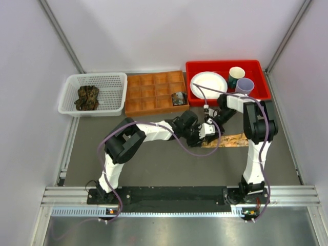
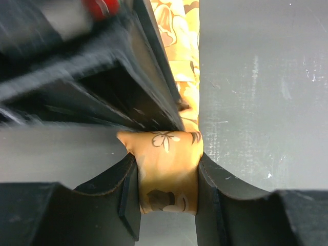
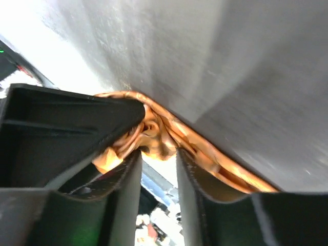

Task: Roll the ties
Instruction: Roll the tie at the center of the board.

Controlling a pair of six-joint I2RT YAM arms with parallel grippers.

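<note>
The tan-orange tie [image 1: 231, 139] lies on the dark table right of centre, its left end rolled up. My left gripper [image 2: 166, 164] is shut on that roll [image 2: 169, 177], one finger on each side, and the flat tie [image 2: 183, 36] runs away from it. In the top view the left gripper [image 1: 200, 133] and right gripper [image 1: 209, 123] meet at the roll. The right gripper [image 3: 158, 154] has its jaws parted, with bunched orange fabric [image 3: 154, 138] at its fingertips and a bare gap between the fingers. Dark green-brown ties [image 1: 87, 98] lie in the white basket [image 1: 115, 82].
A brown compartment tray [image 1: 148, 92] stands behind the arms, with a dark roll [image 1: 179, 98] in its near right cell. A red bin [image 1: 259, 92] at the back right holds a white plate [image 1: 207, 83] and two cups. White walls close in both sides.
</note>
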